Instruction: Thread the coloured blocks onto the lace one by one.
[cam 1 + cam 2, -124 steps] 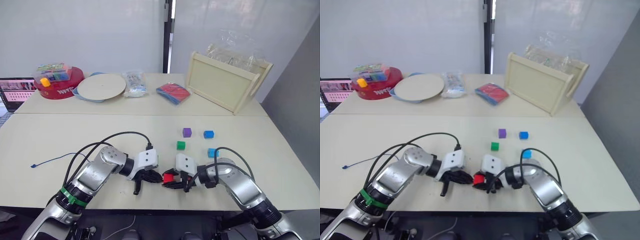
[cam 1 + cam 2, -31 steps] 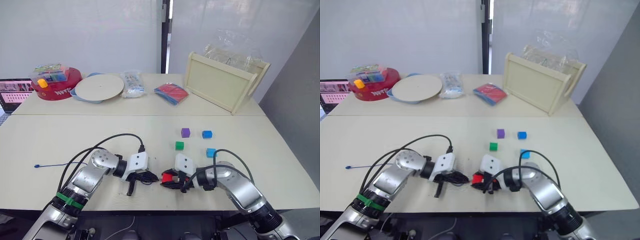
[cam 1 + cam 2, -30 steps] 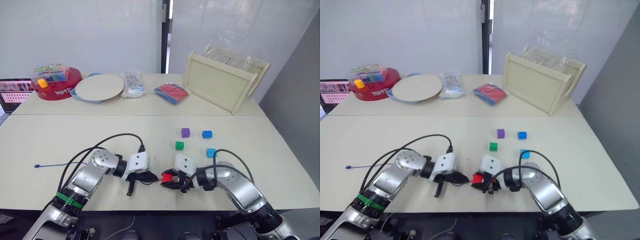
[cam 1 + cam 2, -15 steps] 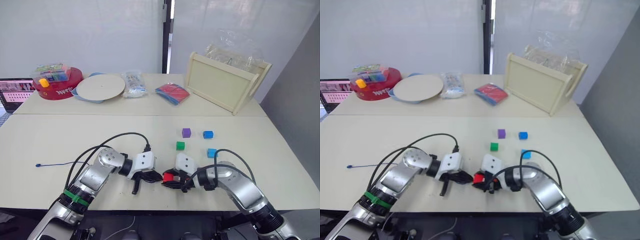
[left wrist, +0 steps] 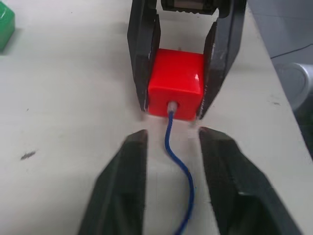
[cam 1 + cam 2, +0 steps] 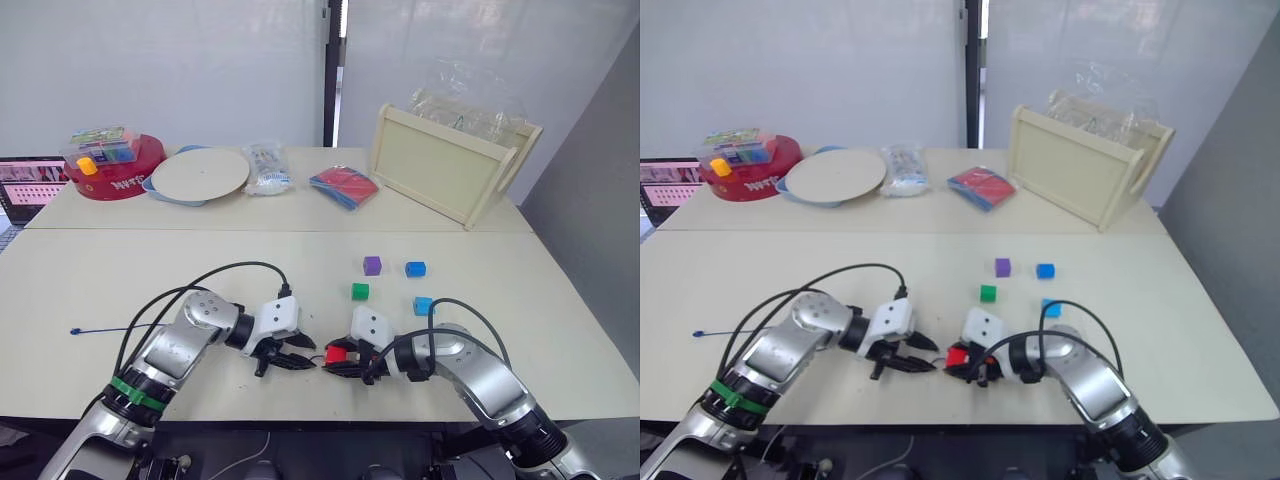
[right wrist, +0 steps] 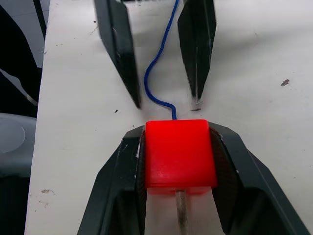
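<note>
My right gripper (image 6: pixel 338 359) is shut on the red block (image 7: pixel 178 152) low over the table's front edge. The blue lace (image 5: pixel 179 159) enters the block's hole on the side facing my left gripper. Its pale stiff tip (image 7: pixel 181 216) sticks out of the block's other side. My left gripper (image 6: pixel 304 353) is open just left of the block, one finger on each side of the lace and not touching it. The lace's knotted end (image 6: pixel 75 331) lies far left. The green (image 6: pixel 360 291), purple (image 6: pixel 372 265) and two blue blocks (image 6: pixel 416 269) (image 6: pixel 424 305) lie loose behind my right gripper.
Along the back stand a red tub (image 6: pixel 118 176) with a yellow piece, a round plate (image 6: pixel 200 175), a clear packet (image 6: pixel 268 167), a red-and-blue pouch (image 6: pixel 345 186) and a wooden tray (image 6: pixel 448 168) holding a plastic bag. The table's front edge (image 6: pixel 330 408) runs just below both grippers.
My left gripper has opened, released the lace and drawn back slightly to the left. The lace stays threaded in the red block, which my right gripper holds still.
</note>
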